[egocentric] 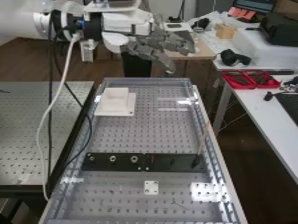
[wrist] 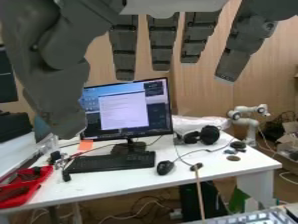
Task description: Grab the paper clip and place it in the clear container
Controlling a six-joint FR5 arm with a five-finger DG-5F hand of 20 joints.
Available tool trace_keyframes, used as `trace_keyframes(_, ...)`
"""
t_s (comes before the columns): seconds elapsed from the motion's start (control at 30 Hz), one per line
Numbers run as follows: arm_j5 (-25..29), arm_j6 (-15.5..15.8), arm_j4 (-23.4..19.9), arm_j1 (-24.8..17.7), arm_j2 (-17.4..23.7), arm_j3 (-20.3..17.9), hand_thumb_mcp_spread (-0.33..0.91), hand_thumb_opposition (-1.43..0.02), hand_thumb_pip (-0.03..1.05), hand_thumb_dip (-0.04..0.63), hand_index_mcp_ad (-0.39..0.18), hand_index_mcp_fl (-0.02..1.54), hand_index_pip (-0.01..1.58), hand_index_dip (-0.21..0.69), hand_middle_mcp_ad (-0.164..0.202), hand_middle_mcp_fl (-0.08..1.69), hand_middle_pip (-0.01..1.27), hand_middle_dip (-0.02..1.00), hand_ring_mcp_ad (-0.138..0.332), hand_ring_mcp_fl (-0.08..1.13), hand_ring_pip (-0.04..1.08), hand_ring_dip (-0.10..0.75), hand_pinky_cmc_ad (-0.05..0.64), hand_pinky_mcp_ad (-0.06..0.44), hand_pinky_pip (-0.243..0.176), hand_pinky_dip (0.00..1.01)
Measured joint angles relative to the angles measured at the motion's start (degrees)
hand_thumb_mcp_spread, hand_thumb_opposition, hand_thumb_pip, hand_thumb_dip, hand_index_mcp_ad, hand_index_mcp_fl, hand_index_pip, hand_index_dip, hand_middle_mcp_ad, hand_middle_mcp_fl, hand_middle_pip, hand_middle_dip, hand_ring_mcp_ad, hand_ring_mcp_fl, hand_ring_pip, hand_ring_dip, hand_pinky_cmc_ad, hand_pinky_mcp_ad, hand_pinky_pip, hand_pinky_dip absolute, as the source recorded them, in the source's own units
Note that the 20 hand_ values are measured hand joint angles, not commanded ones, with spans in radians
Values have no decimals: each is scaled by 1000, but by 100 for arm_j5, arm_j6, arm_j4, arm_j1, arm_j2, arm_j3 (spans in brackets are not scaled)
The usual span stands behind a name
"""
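The hand (egocentric: 159,44) is dark grey, the trays (egocentric: 240,85) over there red, the keyboard (wrist: 112,161) and mouse (wrist: 165,167) black.

In the high view, a metal bench (egocentric: 120,192) gleams at nine o'clock; a matt wooden block (egocentric: 225,32) sits at one.

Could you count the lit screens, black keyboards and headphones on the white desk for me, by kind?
Lit screens: 1
Black keyboards: 1
Headphones: 1 pair
Total: 3
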State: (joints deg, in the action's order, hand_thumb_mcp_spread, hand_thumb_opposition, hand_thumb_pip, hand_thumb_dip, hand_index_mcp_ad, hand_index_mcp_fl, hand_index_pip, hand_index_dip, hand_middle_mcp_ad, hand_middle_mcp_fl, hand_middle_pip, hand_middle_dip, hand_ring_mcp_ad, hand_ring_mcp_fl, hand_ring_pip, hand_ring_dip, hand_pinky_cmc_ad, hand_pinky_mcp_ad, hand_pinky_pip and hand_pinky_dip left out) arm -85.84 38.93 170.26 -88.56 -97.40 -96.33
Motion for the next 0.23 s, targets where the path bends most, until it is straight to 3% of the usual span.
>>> trace_keyframes(0.23,-16,-19,48,26,13,30,304,-747,611,267,-108,286,101,159,66,70,127,202,98,0,113,103,379,279,-96,592)
